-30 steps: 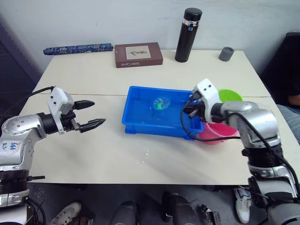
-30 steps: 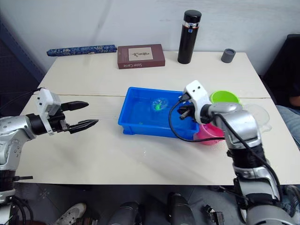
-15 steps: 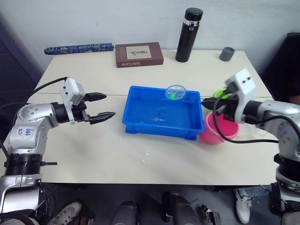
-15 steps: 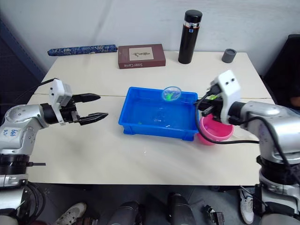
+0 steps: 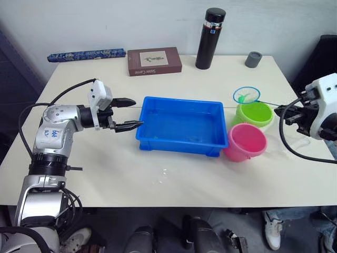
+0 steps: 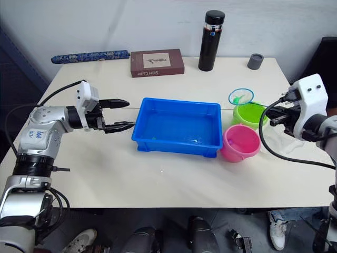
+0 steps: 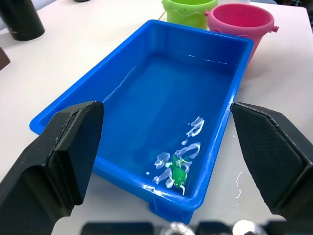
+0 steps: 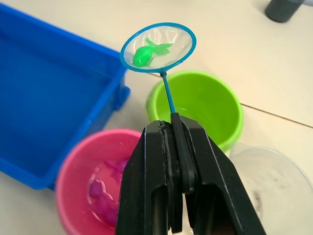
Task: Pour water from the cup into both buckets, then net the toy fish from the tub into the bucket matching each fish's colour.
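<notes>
The blue tub (image 5: 179, 100) sits mid-table, holding water and a green toy fish (image 7: 177, 172) near one end. My right gripper (image 8: 172, 122) is shut on the net's thin handle. The net (image 5: 246, 95) hangs just beyond the rim of the lime green bucket (image 5: 254, 115), with a green fish (image 8: 145, 53) lying in it. The pink bucket (image 5: 245, 141) stands in front of the green one, touching the tub, with pink fish (image 8: 100, 196) in its water. The clear cup (image 8: 279, 181) stands right of the buckets. My left gripper (image 5: 138, 112) is open at the tub's left end.
Along the table's far edge stand a black flask (image 5: 209, 38), a small grey cap (image 5: 253, 59), a brown book (image 5: 154, 61) and a blue patterned roll (image 5: 86, 54). Bare tabletop lies in front of the tub and to its left.
My right gripper lifted the net with the green fish out of the tub and carried it right, to the green bucket. My left gripper moved right, up to the tub's left end.
</notes>
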Available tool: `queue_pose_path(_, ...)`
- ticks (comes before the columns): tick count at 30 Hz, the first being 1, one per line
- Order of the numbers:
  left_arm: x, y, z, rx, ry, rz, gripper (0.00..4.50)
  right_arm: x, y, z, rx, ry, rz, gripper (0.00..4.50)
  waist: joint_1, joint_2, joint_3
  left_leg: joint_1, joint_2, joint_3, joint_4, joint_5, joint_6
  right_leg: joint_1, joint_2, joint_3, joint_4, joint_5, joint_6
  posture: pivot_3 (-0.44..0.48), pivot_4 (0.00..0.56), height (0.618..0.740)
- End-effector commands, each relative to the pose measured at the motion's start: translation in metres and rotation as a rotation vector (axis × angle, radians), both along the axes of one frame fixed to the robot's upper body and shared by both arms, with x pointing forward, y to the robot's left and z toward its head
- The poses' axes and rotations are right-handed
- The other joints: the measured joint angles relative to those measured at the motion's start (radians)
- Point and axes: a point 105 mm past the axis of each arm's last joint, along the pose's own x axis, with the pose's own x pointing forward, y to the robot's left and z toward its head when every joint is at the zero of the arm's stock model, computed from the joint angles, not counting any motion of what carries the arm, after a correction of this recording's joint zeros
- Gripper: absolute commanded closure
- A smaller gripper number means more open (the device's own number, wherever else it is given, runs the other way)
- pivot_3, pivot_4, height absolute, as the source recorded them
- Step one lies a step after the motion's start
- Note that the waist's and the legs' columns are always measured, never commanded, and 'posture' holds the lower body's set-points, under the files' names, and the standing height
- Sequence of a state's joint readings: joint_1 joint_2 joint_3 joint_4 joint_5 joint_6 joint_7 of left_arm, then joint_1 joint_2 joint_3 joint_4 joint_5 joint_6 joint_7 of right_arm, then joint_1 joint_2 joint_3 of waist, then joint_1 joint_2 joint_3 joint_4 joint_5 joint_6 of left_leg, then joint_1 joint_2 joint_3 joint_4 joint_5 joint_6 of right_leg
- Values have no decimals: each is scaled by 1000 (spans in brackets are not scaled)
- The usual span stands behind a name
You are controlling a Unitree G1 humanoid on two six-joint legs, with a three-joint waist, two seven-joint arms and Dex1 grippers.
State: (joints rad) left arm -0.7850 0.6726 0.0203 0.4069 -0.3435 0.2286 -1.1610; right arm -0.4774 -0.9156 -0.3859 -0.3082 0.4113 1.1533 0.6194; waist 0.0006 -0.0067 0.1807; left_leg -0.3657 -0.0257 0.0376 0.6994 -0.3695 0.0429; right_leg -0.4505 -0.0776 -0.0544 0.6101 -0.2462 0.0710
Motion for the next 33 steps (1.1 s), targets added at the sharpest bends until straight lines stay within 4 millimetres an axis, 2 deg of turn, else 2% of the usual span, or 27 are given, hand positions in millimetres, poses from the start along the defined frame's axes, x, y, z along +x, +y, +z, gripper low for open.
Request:
queue_pose_path(1,1,-2,10,9,-39,-19,17,2,-8,11,-95,-70,-46,4500,0,0,0,0,0,0,0,0,0,0,0,0,0,0,0,0,150,740)
queue_pose_path(6,1,-2,9,11,-38,-22,17,3,-21,11,-112,-81,-109,4500,1,0,0,0,0,0,0,0,0,0,0,0,0,0,0,0,150,740)
queue_pose_path(14,0,1,8,17,-33,-19,17,-9,-36,6,-183,-61,-153,4500,6,0,0,-1,0,0,1,0,0,0,0,0,0,0,0,0,150,740)
queue_pose_path(18,1,-2,9,17,-32,-33,17,-12,-41,6,-339,-70,-173,4500,11,0,0,-1,0,0,1,0,0,0,0,0,0,0,0,0,150,740)
queue_pose_path(24,3,-8,12,6,-38,-60,17,-9,-20,6,-686,-123,-67,4500,13,0,0,-1,0,0,2,0,0,0,1,0,1,0,0,0,150,740)
queue_pose_path(27,3,-8,11,8,-35,-63,17,-9,-9,-1,-848,-139,3,4500,14,0,0,-1,0,1,1,0,0,-1,1,0,1,0,0,0,150,740)
queue_pose_path(33,3,-7,10,7,-32,-64,17,-9,-12,-4,-1161,-150,45,4500,22,0,0,-1,-1,1,2,0,0,-1,1,0,1,0,1,0,150,740)
